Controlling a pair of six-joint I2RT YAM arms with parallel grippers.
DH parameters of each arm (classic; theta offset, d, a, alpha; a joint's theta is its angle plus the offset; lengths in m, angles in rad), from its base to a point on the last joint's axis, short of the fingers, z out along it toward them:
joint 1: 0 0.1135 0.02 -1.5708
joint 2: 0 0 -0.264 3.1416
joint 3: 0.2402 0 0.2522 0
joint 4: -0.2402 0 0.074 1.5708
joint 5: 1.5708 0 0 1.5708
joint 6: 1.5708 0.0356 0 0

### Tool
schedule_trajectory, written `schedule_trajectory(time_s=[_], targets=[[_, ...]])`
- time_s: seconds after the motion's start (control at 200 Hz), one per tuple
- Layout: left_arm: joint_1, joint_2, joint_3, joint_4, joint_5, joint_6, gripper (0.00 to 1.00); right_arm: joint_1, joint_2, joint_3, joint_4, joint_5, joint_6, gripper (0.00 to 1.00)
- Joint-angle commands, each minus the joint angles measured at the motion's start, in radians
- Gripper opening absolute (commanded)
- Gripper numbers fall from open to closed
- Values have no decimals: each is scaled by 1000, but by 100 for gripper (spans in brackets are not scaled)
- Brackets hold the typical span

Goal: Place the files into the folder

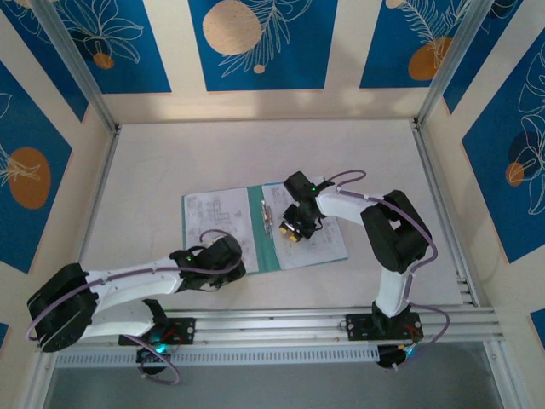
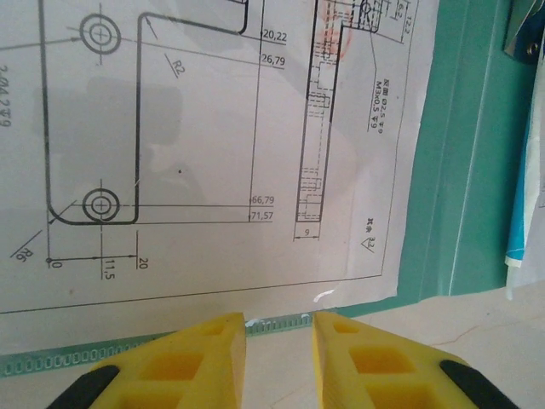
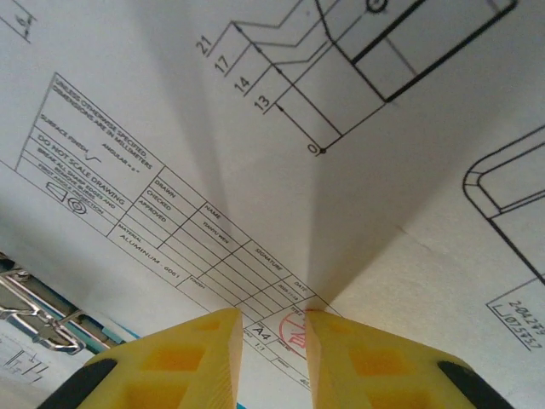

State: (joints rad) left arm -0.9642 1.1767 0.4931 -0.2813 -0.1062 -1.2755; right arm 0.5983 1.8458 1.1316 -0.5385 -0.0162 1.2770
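White table (image 1: 153, 170), bare but for the work in the middle. Blue wall panels (image 1: 255, 43) with orange discs and white leaf outlines on three sides, metal posts (image 1: 77, 68) in the corners, and a grooved rail (image 1: 298, 319) along the near edge where both arms are bolted.

The folder (image 1: 262, 249) lies open and flat at mid-table, teal, with its silver clip (image 1: 269, 217) on the spine. The files are in it, one drawing to each leaf: the left-hand sheet (image 1: 213, 217) flat on the left leaf, the right-hand sheet (image 1: 328, 243) on the right leaf.

The right gripper (image 1: 294, 230) is down by the spine. Up close, its yellow fingers (image 3: 196, 358) stand part open over the right-hand sheet (image 3: 255, 170) at the title block, and the paper lies flat, with shadows running towards the tips.

The left gripper (image 1: 233, 259) sits at the folder's near edge. Its fingers (image 2: 196, 358) stand close together, a narrow gap showing, just short of the left-hand sheet (image 2: 213, 153). There's nothing between them.
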Motion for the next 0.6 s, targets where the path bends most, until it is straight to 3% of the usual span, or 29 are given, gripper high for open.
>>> schedule_trajectory(time_s=[0.0,0.595], targets=[[10,-11,-3,-49,-27,-2,26,-2,29,18,-15,-21,11,28],[9,2,-1,-38,-25,4,26,-7,-25,65,-69,25,-34,31]])
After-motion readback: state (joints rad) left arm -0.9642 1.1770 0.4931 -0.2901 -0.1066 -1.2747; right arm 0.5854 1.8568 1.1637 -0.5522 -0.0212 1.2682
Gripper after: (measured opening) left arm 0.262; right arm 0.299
